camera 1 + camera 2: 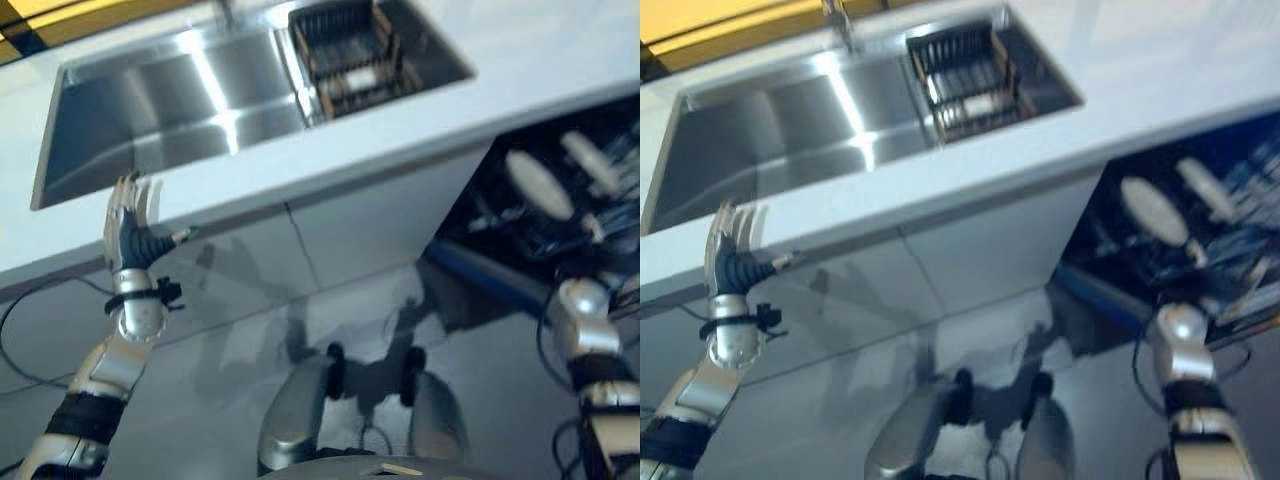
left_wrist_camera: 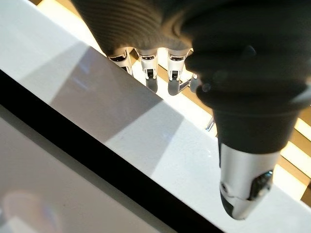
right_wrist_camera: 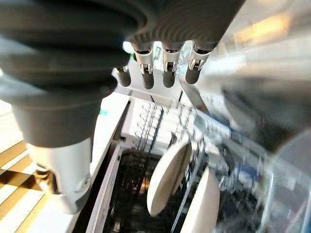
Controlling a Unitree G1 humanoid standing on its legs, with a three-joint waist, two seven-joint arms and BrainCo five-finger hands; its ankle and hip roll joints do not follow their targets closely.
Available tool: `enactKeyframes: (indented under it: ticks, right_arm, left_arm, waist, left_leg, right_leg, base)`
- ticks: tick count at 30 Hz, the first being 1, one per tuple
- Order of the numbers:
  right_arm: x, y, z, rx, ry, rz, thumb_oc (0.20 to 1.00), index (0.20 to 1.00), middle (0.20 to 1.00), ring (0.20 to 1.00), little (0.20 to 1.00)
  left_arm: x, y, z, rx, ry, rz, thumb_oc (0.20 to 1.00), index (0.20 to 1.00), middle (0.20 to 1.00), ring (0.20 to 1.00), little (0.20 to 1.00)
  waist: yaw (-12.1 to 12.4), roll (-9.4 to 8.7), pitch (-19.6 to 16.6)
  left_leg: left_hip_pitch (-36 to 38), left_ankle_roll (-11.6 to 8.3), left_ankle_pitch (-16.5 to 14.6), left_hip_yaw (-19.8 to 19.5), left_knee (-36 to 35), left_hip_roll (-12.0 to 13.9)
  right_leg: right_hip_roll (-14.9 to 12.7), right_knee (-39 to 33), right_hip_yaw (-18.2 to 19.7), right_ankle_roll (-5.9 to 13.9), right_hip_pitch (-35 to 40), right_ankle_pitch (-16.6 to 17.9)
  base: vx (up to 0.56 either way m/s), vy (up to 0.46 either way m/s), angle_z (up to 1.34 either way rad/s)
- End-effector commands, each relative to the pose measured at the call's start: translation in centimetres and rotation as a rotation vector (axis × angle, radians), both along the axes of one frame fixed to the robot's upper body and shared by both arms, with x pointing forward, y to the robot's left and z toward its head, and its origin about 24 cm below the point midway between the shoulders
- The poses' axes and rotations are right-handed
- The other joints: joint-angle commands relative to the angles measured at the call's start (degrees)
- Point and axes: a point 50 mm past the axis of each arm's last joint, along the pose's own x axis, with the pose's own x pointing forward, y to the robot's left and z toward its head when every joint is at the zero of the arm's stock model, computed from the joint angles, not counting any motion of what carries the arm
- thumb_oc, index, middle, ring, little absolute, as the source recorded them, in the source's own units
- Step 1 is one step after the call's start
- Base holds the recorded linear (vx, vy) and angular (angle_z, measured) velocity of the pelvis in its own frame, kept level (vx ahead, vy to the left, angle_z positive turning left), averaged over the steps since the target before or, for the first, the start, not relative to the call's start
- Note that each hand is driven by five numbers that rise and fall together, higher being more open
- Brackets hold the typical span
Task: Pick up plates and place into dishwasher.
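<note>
Two white plates (image 1: 538, 185) (image 1: 590, 160) stand on edge in the rack of the open dishwasher (image 1: 470, 215) at the right, under the counter. In the right wrist view my right hand (image 3: 167, 73) hovers above those plates (image 3: 167, 177), fingers straight and holding nothing. My left hand (image 1: 130, 235) is raised at the counter's front edge (image 1: 300, 180), just below the sink's near left corner. Its fingers (image 2: 146, 73) are straight over the white counter top and hold nothing.
A steel sink (image 1: 150, 110) is set in the counter, with a dark dish rack (image 1: 350, 55) in its right part; something pale lies in that rack. White cabinet fronts (image 1: 350, 225) run below the counter, left of the dishwasher.
</note>
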Motion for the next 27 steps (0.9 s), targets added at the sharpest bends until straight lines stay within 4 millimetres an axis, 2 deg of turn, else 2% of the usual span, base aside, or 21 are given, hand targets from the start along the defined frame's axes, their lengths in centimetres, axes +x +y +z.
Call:
enactKeyframes:
  ticks: [1, 4, 9, 14, 21, 24, 27]
  right_arm:
    - [0.1, -1.5, 3.7, -0.116, -0.064, -0.021, 1.000, 1.000, 1.000, 1.000, 1.000]
    - [0.9, -1.3, 5.3, -0.158, -0.087, 0.031, 1.000, 1.000, 1.000, 1.000, 1.000]
    - [1.4, -1.4, 8.1, -0.246, -0.135, 0.088, 1.000, 1.000, 1.000, 1.000, 1.000]
    - [1.3, -1.6, 11.3, -0.348, -0.169, 0.058, 1.000, 1.000, 1.000, 1.000, 1.000]
    - [0.6, -2.8, 13.1, -0.341, -0.213, -0.011, 1.000, 1.000, 1.000, 1.000, 1.000]
    - [0.4, -3.1, 13.7, -0.323, -0.244, 0.014, 1.000, 1.000, 1.000, 1.000, 1.000]
    - [0.5, -3.1, 14.4, -0.264, -0.316, 0.125, 1.000, 1.000, 1.000, 1.000, 1.000]
  left_arm:
    - [-6.2, 1.4, -13.8, -0.262, 0.539, 0.233, 1.000, 1.000, 1.000, 1.000, 1.000]
    - [-6.4, 0.3, -14.8, -0.319, 0.531, 0.227, 1.000, 1.000, 1.000, 1.000, 1.000]
    - [-7.1, -1.1, -15.9, -0.373, 0.543, 0.209, 1.000, 1.000, 1.000, 1.000, 1.000]
    - [-7.7, -1.2, -16.0, -0.381, 0.549, 0.198, 1.000, 1.000, 1.000, 1.000, 1.000]
    - [-7.3, -0.5, -14.9, -0.339, 0.527, 0.188, 1.000, 1.000, 1.000, 1.000, 1.000]
    - [-7.6, -0.3, -15.0, -0.339, 0.536, 0.198, 1.000, 1.000, 1.000, 1.000, 1.000]
    - [-7.9, -0.1, -15.1, -0.335, 0.543, 0.206, 1.000, 1.000, 1.000, 1.000, 1.000]
  waist:
    - [0.4, 0.12, 3.2]
    - [0.5, 1.69, 3.2]
    - [1.3, 3.09, 3.2]
    - [1.8, 3.05, 3.2]
    - [2.4, 2.12, 3.2]
    - [2.7, 2.51, 3.2]
    - [2.8, 3.04, 3.2]
  left_leg:
    - [-1.3, 0.93, -4.9, -2.3, 2.9, -2.2]
    - [-5.1, 0.41, -3.2, -3.0, 1.9, -2.5]
    - [-9.3, -0.23, -1.9, -3.6, 1.0, -2.3]
    - [-11.9, -0.56, -1.5, -3.4, 1.2, -1.4]
    - [-14.0, -0.57, -1.0, -3.7, 1.0, -0.4]
    - [-13.4, -0.72, -2.1, -4.1, 0.8, -0.3]
    - [-13.9, -0.70, -1.8, -4.1, 0.6, -0.4]
  right_leg:
    - [-0.7, -4.4, 1.3, 3.28, 0.2, 5.8]
    - [-0.3, -4.4, 1.0, 2.57, -3.4, 4.8]
    - [-0.1, -3.9, 0.1, 1.09, -8.0, 3.5]
    - [0.2, -2.8, -0.8, -0.11, -10.8, 2.5]
    - [1.2, -2.6, -2.0, -0.62, -12.3, 2.1]
    - [1.3, -1.6, -1.5, -0.08, -12.3, 0.7]
    - [1.1, -0.9, -1.4, -0.10, -13.3, 0.3]
  base:
    - [-0.12, -0.085, -0.27]
    - [-0.12, -0.050, -0.33]
    - [-0.05, -0.041, -0.14]
    - [0.01, -0.039, 0.04]
    - [0.03, -0.065, 0.02]
    - [0.10, -0.019, 0.02]
    - [0.06, -0.018, 0.03]
